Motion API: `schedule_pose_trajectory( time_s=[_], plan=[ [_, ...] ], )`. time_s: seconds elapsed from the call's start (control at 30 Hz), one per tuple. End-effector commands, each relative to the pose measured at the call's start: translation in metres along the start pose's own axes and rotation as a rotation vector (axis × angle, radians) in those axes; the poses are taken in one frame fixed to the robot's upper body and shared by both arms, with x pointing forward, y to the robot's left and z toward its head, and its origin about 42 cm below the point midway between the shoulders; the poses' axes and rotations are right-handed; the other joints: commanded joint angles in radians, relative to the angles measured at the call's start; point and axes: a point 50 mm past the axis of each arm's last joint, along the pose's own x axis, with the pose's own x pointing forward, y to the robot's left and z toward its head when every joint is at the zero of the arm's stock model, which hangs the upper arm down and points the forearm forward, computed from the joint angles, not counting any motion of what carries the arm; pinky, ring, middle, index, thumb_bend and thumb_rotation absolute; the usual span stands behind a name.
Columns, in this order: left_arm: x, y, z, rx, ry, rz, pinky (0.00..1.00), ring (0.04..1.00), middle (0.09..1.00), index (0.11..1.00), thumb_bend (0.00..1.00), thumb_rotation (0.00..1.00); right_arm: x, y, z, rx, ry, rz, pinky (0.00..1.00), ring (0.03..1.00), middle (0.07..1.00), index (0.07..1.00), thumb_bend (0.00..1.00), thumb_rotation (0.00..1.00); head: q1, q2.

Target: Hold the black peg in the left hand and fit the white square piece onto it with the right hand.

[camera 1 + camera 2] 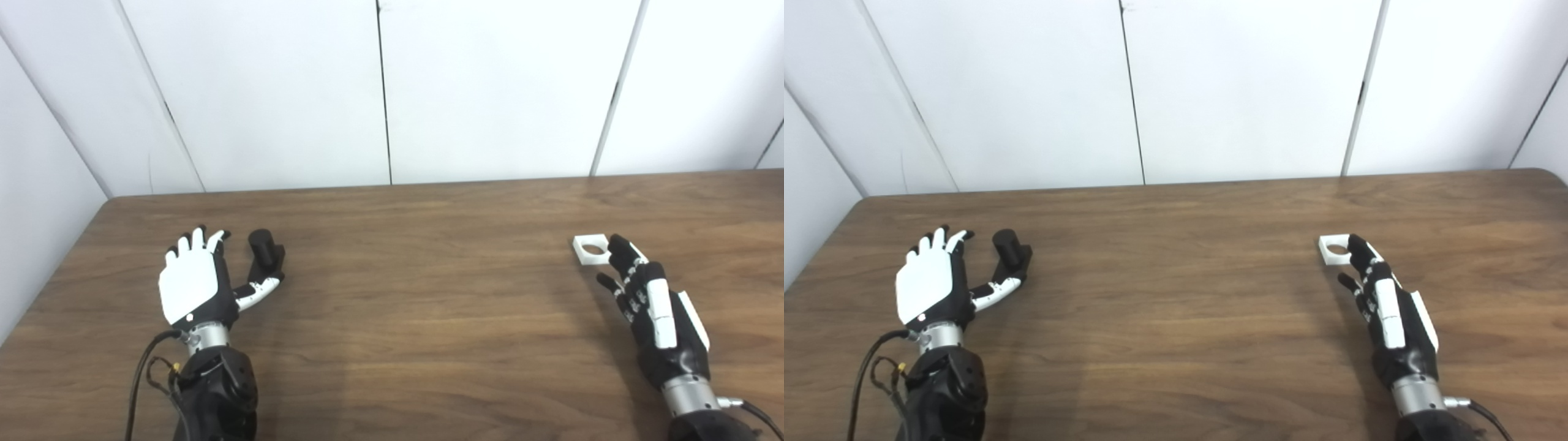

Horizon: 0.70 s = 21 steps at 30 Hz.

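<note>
Left eye view: reach step — neither part held. Left hand (195,283) fingers spread, thumb touching black peg (263,246) near table (429,306) left edge. Right hand (649,306) loosely curled, fingertips at white square piece (591,249) — next needs closing grasps.

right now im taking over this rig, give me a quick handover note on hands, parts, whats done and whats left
Left hand: open, fingers spread, thumb beside the black peg; no grip yet.
Right hand: fingertips at the white square piece; grip cannot be confirmed.
Both parts sit far apart on the table, peg upright on the left, piece on the right.
Done: both hands brought to their parts.
Left: grasp the peg, pick up the piece, fit its hole over the peg.
</note>
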Motion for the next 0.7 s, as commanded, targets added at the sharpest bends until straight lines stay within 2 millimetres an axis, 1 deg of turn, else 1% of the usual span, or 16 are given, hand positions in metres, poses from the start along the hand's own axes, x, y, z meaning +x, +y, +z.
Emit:
schedule_pose_trajectory(
  time_s=[0.0,0.2,0.43,0.67],
  plan=[
    [0.02,0.018,0.012,-0.01,-0.028,0.085,1.0,1.0,0.966,0.78,0.78,0.51,0.001,0.001,0.004,0.012,-0.046,-0.004,0.9,0.977,0.946,0.902,0.66,0.94,0.001,0.001],
    [0.026,0.015,0.016,0.015,-0.023,0.064,1.0,1.0,0.952,0.744,0.78,0.54,0.0,0.001,0.003,0.016,-0.043,-0.009,0.9,0.977,0.946,0.902,0.66,0.94,0.001,0.002],
    [0.029,0.007,0.018,0.002,-0.014,0.054,0.99,0.998,0.948,0.715,0.78,0.51,0.0,0.001,0.002,0.023,-0.046,-0.015,0.9,0.981,0.948,0.897,0.65,0.94,0.0,-0.002],
    [0.027,-0.001,0.023,-0.022,0.005,0.005,0.99,0.994,0.944,0.721,0.76,0.52,-0.002,0.002,0.002,0.014,-0.044,-0.02,0.88,0.97,0.941,0.895,0.64,0.94,0.001,-0.006]
  ],
)
